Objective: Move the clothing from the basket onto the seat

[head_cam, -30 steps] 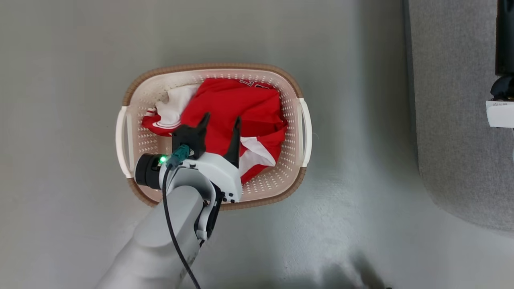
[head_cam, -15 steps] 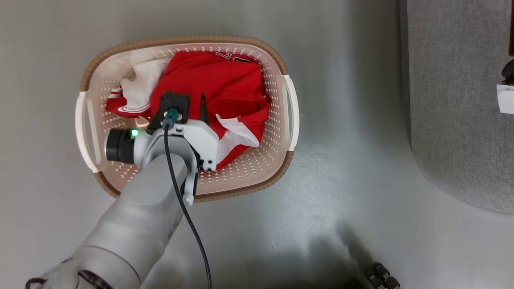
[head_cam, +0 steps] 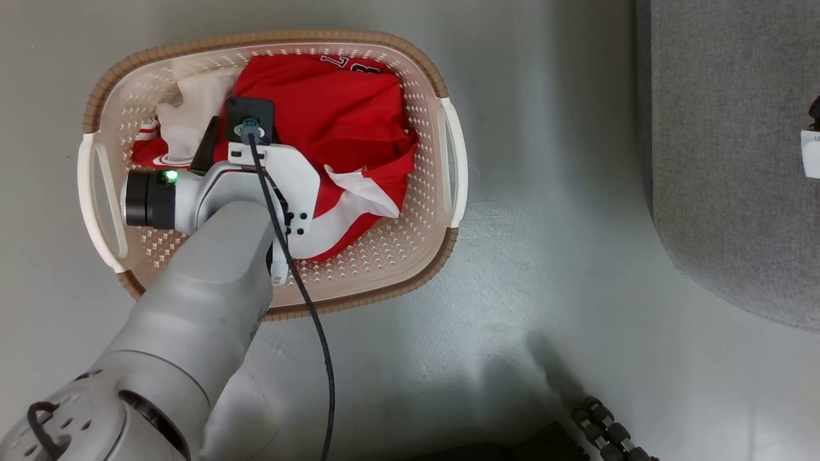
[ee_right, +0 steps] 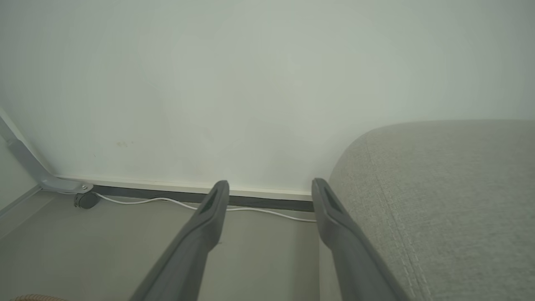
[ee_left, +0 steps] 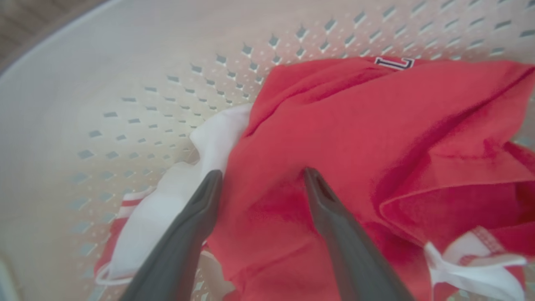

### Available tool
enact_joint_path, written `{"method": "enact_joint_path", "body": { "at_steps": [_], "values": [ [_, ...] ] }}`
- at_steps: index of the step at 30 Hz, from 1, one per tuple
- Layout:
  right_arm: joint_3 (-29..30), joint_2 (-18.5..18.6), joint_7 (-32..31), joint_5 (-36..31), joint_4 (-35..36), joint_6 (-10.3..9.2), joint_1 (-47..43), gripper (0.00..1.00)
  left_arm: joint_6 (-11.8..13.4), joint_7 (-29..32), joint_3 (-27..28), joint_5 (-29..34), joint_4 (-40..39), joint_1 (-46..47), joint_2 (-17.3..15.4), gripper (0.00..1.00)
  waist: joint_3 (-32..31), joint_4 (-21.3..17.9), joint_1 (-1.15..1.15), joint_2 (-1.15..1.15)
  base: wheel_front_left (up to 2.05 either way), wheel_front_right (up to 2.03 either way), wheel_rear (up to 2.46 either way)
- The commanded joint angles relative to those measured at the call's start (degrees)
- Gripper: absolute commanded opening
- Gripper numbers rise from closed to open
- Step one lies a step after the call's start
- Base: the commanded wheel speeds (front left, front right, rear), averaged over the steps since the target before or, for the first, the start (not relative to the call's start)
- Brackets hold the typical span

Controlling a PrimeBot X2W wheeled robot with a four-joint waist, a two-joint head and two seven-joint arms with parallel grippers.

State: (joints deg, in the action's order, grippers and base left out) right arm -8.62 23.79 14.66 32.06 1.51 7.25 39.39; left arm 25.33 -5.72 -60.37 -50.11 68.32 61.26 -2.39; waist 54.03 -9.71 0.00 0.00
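The cream basket [head_cam: 451,166] with its brown rim stands on the grey floor. Inside it the red clothing [head_cam: 346,121] lies crumpled, with white fabric at its left side. My left arm reaches down into the basket, and its wrist [head_cam: 256,179] covers most of the fingers. Seen from the left wrist, my left gripper [ee_left: 261,175] is open, its tips just above the red clothing [ee_left: 376,125] beside the white fabric, with nothing held. The grey seat [head_cam: 724,160] is at the right. My right gripper [ee_right: 271,186] hangs open and empty beside the seat [ee_right: 439,188].
The white plate of my right gripper shows at the seat's right edge. Dark ribbed parts [head_cam: 605,435] sit on the floor at the bottom. In the right wrist view a white cable [ee_right: 167,202] runs along the skirting, near a grey stand leg with a caster [ee_right: 83,200].
The head camera has shifted. My left gripper has dropped closer to the clothing, tipping to point downward. Both grippers stay open.
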Motion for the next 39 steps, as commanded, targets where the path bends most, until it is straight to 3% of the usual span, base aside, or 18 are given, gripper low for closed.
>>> {"method": "enact_joint_path", "body": {
  "at_steps": [1,6,7,9,14,20,31,39],
  "values": [
    [-0.28,0.63,0.34,0.60,1.78,0.24,-1.80,1.00,0.90,0.61,-0.23,-0.37,-0.02,0.54,-0.49,1.00,0.26,-0.11,0.00,0.00,0.00,0.00,0.00],
    [-0.59,0.48,0.34,0.91,2.69,0.24,-1.60,1.00,0.24,6.74,-3.09,-1.18,0.24,1.61,-0.49,1.00,0.67,-0.43,0.00,0.00,0.00,0.00,0.00],
    [-0.59,0.47,0.34,0.96,2.92,0.24,-1.48,1.00,-0.08,7.29,-3.51,-1.31,0.09,1.63,-0.49,0.91,0.68,-0.48,0.00,0.00,0.00,0.00,0.00],
    [-0.63,0.42,0.34,1.03,3.27,0.24,-1.36,1.00,-0.41,7.81,-4.17,-1.69,-0.48,1.54,-0.49,0.00,0.58,-0.57,0.00,0.00,0.00,0.00,0.00],
    [-0.59,0.30,0.34,1.12,3.28,0.24,-1.27,1.00,-1.34,8.14,-5.90,-2.80,-2.54,0.61,-0.49,0.00,-0.24,-0.53,0.00,0.00,0.00,0.00,0.00],
    [-1.15,-0.17,0.34,1.02,2.44,0.24,-1.82,1.00,-2.47,4.35,-6.24,-4.87,-4.36,-1.48,-0.49,0.00,-2.84,-0.45,0.00,0.00,0.00,0.00,0.00],
    [-2.66,-1.12,0.34,0.25,-1.39,0.24,-4.73,1.00,-6.20,-6.94,-5.85,-10.08,-6.07,-7.02,-0.49,0.00,-12.26,0.14,0.00,0.00,0.00,0.00,0.00],
    [-3.26,-2.03,0.34,-0.62,-5.17,0.24,-8.37,1.00,-7.41,-9.23,-3.98,-10.34,-9.67,-10.72,-0.49,0.00,-19.68,1.67,0.00,0.00,0.00,0.00,0.00]
  ]
}}
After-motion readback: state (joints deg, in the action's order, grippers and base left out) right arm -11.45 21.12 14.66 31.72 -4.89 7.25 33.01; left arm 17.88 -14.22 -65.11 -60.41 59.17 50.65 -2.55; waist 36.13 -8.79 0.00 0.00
